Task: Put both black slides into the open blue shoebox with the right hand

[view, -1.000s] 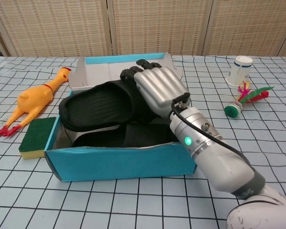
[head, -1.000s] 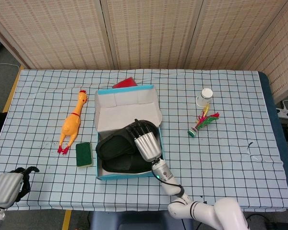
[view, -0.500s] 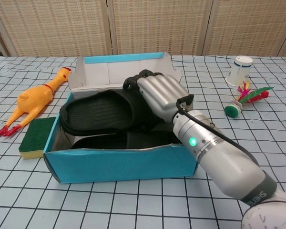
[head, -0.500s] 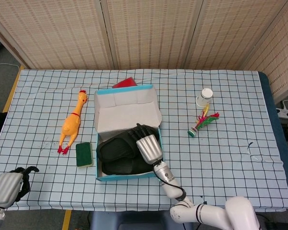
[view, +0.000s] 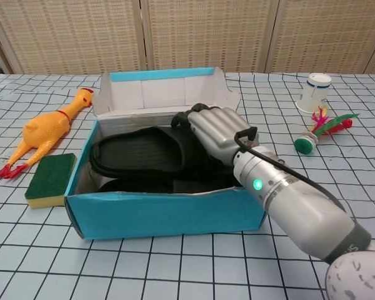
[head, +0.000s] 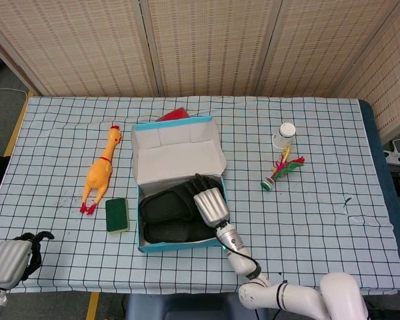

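Both views are bright and evenly lit, with only soft, short shadows on the checked blue-and-white cloth worktop (head: 320, 220). The open blue cardboard shoebox (view: 165, 212) is dark inside (black on black, little detail). Focus is sharp; the chest view bends slightly at its edges.

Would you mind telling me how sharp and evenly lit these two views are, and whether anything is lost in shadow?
Head view: sharp, evenly lit, no glare; the left hand is cut off by the bottom left corner. Chest view: crisp; the right hand shows soft highlights on its silver back, and the black slides sink into dark shadow inside the blue shoebox, so their detail is hard to read.
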